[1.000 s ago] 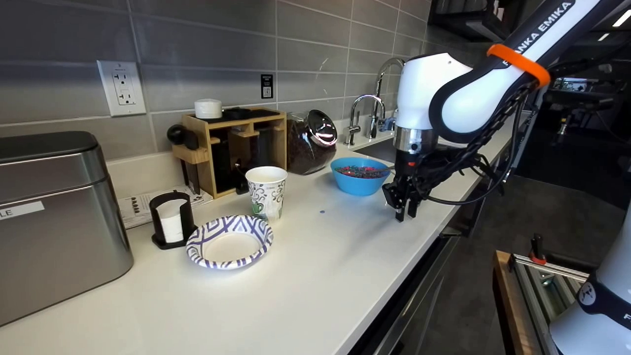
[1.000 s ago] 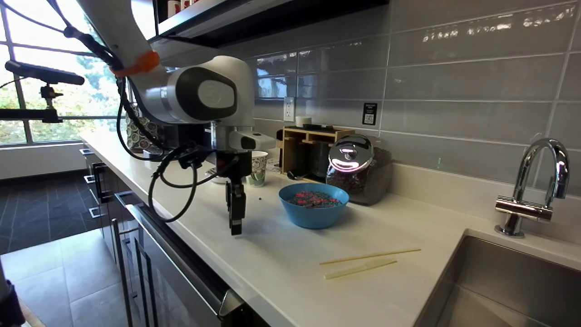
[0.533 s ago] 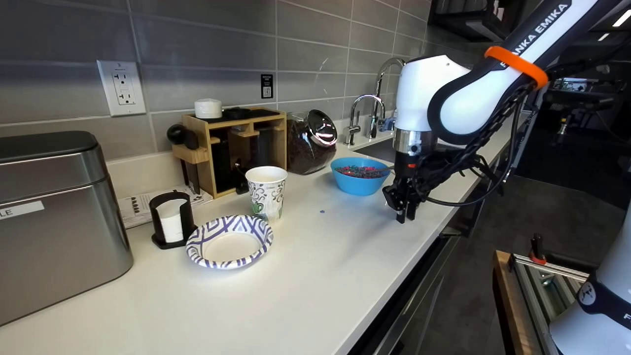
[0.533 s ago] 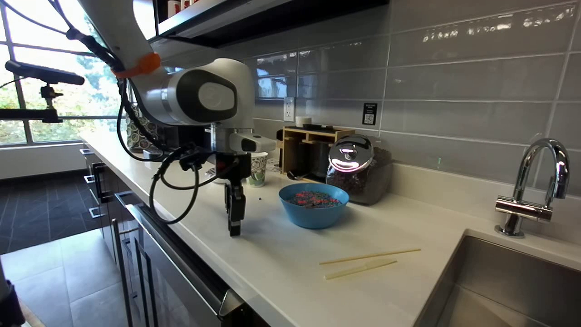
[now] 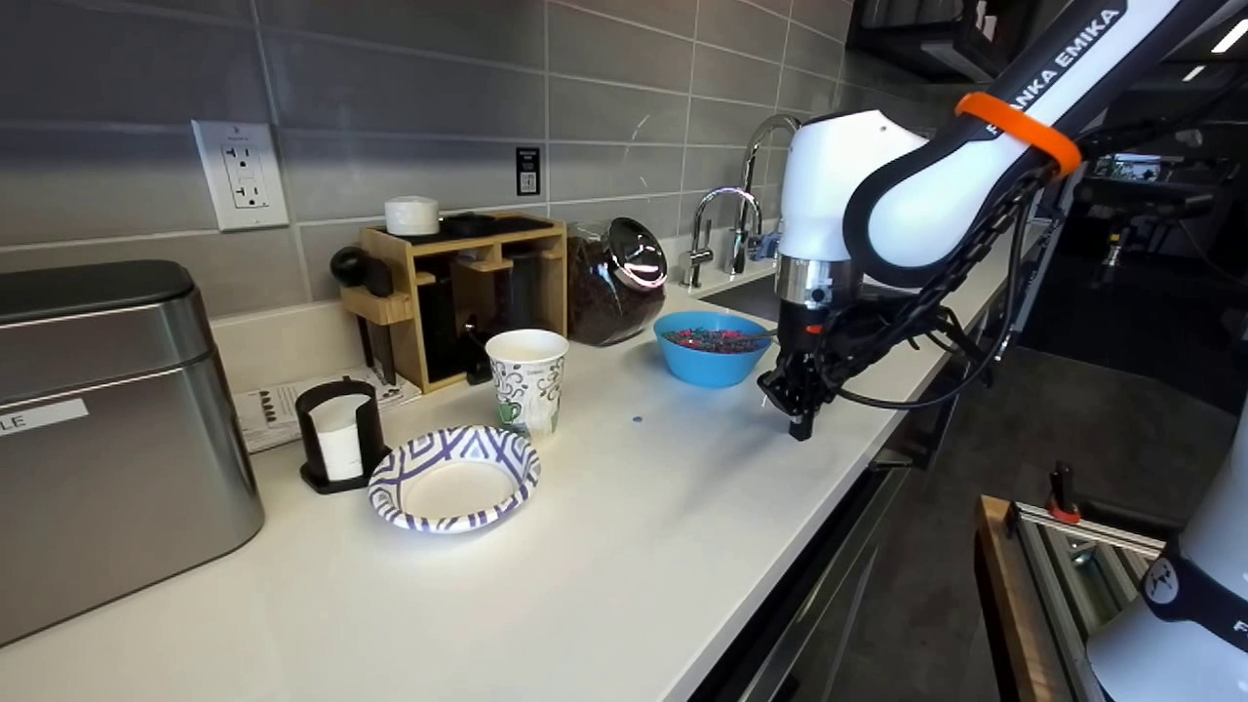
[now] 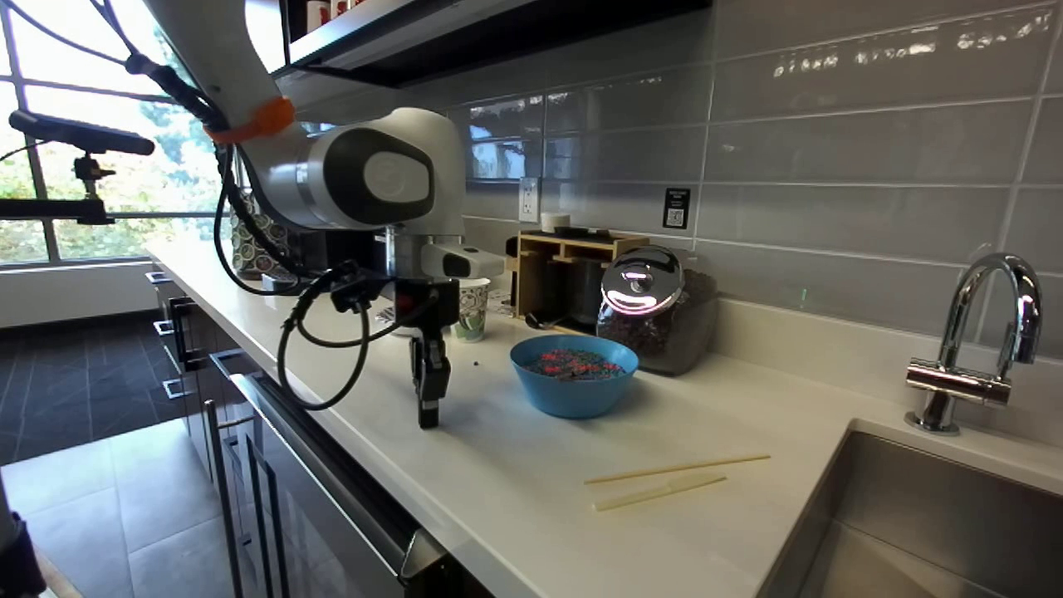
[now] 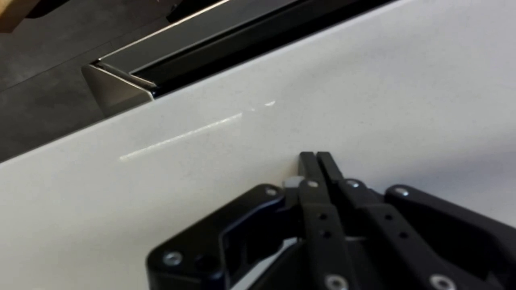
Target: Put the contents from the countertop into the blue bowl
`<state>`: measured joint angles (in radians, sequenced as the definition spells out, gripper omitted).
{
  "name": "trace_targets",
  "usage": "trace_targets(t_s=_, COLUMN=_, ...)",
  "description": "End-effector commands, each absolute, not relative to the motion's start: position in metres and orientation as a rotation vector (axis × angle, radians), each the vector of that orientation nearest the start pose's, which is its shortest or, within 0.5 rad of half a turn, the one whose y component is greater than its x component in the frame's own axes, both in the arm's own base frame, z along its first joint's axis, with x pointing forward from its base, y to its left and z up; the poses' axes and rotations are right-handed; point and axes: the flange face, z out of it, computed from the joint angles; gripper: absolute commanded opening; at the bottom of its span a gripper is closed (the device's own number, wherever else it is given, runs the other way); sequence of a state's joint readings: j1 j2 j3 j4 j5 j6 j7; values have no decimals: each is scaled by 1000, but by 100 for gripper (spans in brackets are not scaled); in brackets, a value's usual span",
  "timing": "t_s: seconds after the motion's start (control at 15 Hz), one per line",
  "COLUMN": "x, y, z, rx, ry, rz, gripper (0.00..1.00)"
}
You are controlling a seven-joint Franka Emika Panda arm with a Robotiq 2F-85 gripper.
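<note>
Points the gripper (image 7: 316,154) down at the countertop (image 5: 585,575), near but apart from the blue bowl (image 6: 573,400) with its dark, red-flecked contents (image 6: 575,365); holds the jaws together.

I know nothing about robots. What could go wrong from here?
The gripper is shut with nothing visible in its grasp, so it may lift away empty. It is at or just above the countertop, so going lower might scrape the surface. The blue bowl stands nearby, holding small colorful bits; a careless sideways swing could knock it and spill them.
</note>
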<state>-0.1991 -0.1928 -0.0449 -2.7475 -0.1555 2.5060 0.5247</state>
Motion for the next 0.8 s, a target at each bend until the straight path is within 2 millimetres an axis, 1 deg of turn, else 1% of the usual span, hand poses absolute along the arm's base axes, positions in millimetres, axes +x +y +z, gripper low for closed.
trace_targets(t_s=0.0, x=375, y=-92, z=266, rx=-3061, ry=980, rz=63, gripper=0)
trace_targets(t_s=0.13, x=375, y=-91, z=267, rx=-3063, ry=967, rz=63, gripper=0)
trace_targets(t_s=0.27, x=376, y=-92, z=274, rx=-3055, ry=962, rz=42, gripper=0)
trace_targets(t_s=0.47, x=378, y=-95, z=296, rx=-3001, ry=1009, rz=-19, gripper=0)
trace_targets(t_s=0.53, x=363, y=-93, z=300, rx=-2978, ry=1027, rz=-44, gripper=0)
trace_targets(t_s=0.6, x=364, y=-95, z=307, rx=-2960, ry=1047, rz=-59, gripper=0)
trace_targets(t_s=0.67, x=372, y=-99, z=316, rx=-2947, ry=1069, rz=-75, gripper=0)
trace_targets(t_s=0.73, x=375, y=-102, z=323, rx=-2937, ry=1085, rz=-94, gripper=0)
